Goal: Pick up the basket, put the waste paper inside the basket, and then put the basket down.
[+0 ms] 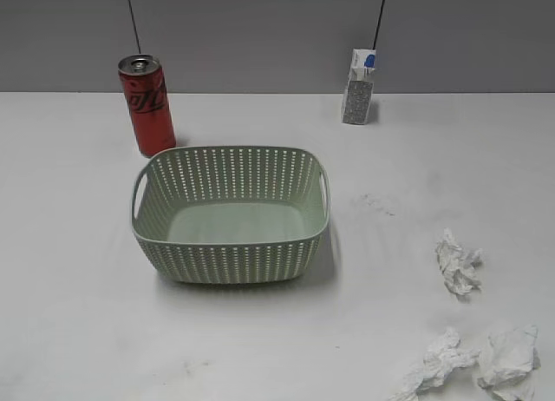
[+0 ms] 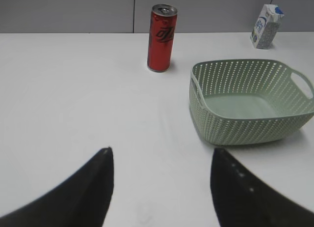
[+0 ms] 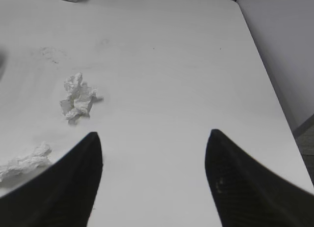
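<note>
both grippers [image 2: 159, 156] [image 3: 153, 138] spread, unladen — basket [image 1: 231, 214] on table

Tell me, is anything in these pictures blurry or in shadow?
Exterior view: even light, the basket casts a soft shadow to its right. Left wrist view: the basket and the can look sharp, while the left pincer is a dark, soft-edged shape. Right wrist view: the right pincer is equally dark and fuzzy.

The left gripper [image 2: 159, 160] holds its jaws spread wide, empty, above bare tabletop; the right gripper [image 3: 153, 143] shows the same wide, empty spread
</note>
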